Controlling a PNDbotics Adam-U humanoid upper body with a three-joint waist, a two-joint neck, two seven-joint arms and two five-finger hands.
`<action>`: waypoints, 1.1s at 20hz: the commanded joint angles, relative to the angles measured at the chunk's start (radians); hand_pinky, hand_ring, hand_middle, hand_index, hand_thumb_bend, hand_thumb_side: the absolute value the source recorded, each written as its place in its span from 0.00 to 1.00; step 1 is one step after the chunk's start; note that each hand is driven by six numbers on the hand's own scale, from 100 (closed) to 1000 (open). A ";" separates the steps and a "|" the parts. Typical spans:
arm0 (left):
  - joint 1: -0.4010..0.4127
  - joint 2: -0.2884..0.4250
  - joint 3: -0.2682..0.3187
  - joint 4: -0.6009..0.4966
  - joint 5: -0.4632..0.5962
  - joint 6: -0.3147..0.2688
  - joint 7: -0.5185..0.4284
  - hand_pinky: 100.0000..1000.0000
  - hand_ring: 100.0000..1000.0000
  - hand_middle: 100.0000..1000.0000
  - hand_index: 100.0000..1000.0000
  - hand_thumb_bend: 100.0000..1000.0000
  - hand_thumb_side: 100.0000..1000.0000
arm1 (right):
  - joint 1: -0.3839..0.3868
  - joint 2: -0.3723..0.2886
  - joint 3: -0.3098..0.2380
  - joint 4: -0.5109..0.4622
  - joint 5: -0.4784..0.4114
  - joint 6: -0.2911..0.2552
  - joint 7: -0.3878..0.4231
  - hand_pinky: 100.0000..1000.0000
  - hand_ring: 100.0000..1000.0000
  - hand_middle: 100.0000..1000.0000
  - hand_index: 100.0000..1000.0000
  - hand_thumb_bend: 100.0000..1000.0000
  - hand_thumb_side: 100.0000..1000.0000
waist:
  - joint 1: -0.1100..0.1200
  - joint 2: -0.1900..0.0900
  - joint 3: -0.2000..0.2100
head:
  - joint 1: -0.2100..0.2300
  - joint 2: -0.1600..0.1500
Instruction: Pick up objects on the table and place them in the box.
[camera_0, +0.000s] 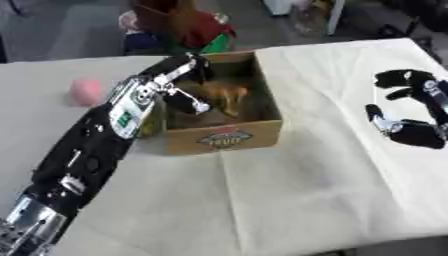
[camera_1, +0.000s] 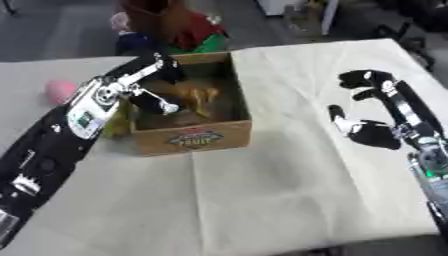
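A cardboard box with a printed label on its front stands at the middle of the table. An orange-brown object lies inside it. My left hand reaches over the box's left wall, fingers relaxed above the inside, with nothing seen between them. A yellow-green thing shows between my left forearm and the box's left wall, mostly hidden. A pink rounded object lies on the cloth to the left of the box. My right hand hovers open over the table's right side, holding nothing.
A cream cloth covers the table, with bare cloth in front of the box and between the box and my right hand. Red and green items stand just beyond the far edge behind the box.
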 joint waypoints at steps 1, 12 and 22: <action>-0.012 0.017 -0.005 -0.018 0.005 -0.007 -0.052 0.70 0.66 0.68 0.76 0.60 0.00 | -0.015 -0.015 -0.006 -0.007 -0.008 -0.002 0.000 0.68 0.77 0.65 0.78 0.14 0.00 | -0.005 -0.014 0.003 | -0.002 -0.009; -0.003 0.196 0.060 -0.268 0.139 0.073 -0.011 0.71 0.64 0.66 0.75 0.60 0.00 | -0.003 -0.030 -0.018 -0.001 -0.004 0.000 -0.009 0.68 0.77 0.65 0.78 0.13 0.00 | 0.001 -0.018 0.033 | -0.034 -0.009; 0.032 0.272 0.093 -0.112 0.049 0.123 -0.028 0.72 0.66 0.67 0.77 0.63 0.00 | 0.005 -0.036 -0.024 0.000 -0.002 -0.001 -0.014 0.68 0.77 0.66 0.79 0.13 0.00 | 0.000 -0.024 0.045 | -0.052 -0.012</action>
